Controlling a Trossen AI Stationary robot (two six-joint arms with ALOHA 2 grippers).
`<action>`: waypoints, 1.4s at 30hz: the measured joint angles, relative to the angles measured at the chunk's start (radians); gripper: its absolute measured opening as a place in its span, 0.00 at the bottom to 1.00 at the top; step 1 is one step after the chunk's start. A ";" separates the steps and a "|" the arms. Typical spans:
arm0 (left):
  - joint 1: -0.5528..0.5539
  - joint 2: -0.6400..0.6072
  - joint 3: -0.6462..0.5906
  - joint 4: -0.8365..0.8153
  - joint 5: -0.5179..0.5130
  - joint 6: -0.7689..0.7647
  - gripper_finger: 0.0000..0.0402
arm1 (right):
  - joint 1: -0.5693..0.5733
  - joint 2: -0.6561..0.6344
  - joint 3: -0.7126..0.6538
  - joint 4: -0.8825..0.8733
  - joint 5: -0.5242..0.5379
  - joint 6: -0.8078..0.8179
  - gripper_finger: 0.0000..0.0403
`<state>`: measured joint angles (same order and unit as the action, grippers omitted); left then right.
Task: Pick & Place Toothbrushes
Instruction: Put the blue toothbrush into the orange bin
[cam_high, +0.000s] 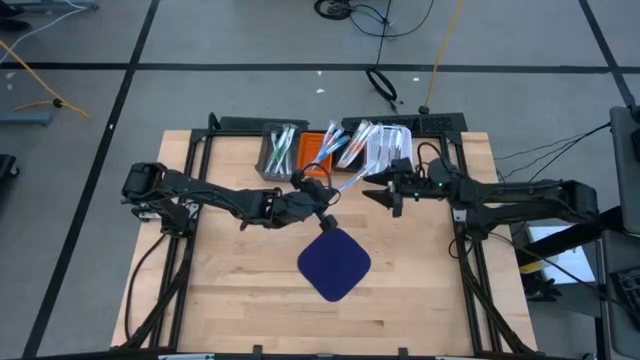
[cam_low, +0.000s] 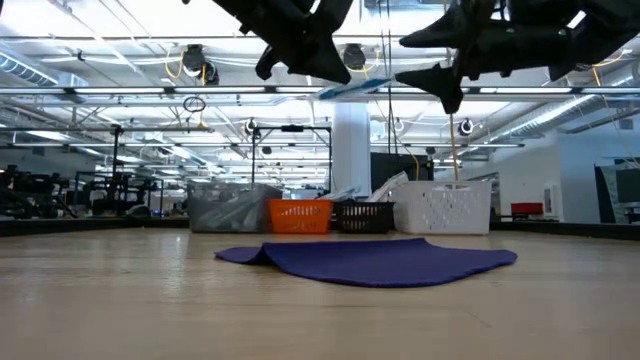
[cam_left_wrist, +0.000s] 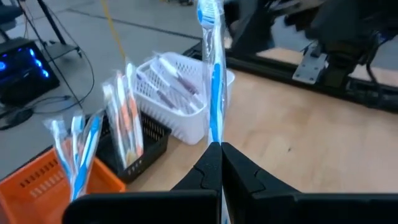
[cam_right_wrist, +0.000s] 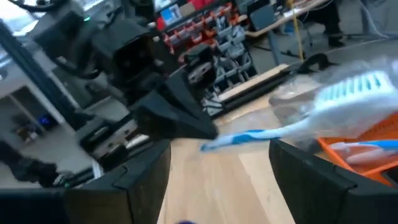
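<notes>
Blue-and-clear plastic toothbrush (cam_left_wrist: 214, 87) in a see-through wrapper is up in the air over the table's far middle, pinched by its handle end in the left gripper (cam_left_wrist: 219, 155), fingers clamped tight on it. Bristle end cut off at the pic edge in left wrist view; in high view it's only a thin pale streak (cam_high: 347, 178) running twd the right gripper (cam_high: 385, 192).

Right gripper hangs just beside the brush head, fingers spread wide, nothing in them. Right wrist view: white bristle head inside crinkly film (cam_right_wrist: 348, 93), off to the right, not between the two dark fingers (cam_right_wrist: 134, 177), touching or not — can't tell.

Low view: both grippers only partly in shot at the top, dark wedge shapes.

Bins sit in a row at the far edge: grey slotted plastic bin (cam_high: 279, 152) far left, orange slotted bin (cam_high: 316, 150), black mesh bin (cam_left_wrist: 146, 140), white perforated bin (cam_left_wrist: 186, 121) far right. More wrapped toothbrushes (cam_high: 372, 145) stick out of them, jumbled, count hard to make out.

Dark blue square mat (cam_high: 335, 263), soft, one corner curled up, lies nearer on the pale wooden table (cam_high: 240, 290).

No readable writing anywhere.
</notes>
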<state>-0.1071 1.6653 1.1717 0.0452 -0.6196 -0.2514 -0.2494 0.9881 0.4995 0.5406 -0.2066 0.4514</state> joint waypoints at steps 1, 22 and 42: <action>-0.002 0.000 0.000 0.014 0.001 0.009 0.00 | 0.003 0.015 0.000 0.021 0.011 0.007 0.65; -0.006 0.000 0.000 0.072 0.046 0.040 0.00 | 0.009 0.172 -0.001 0.279 0.041 -0.004 0.01; -0.019 -0.071 0.000 -0.105 -0.042 0.145 0.20 | 0.008 0.162 -0.001 0.274 0.072 -0.016 0.00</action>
<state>-0.1257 1.5945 1.1713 -0.0596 -0.6615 -0.1064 -0.2410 1.1503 0.4988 0.8141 -0.1343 0.4355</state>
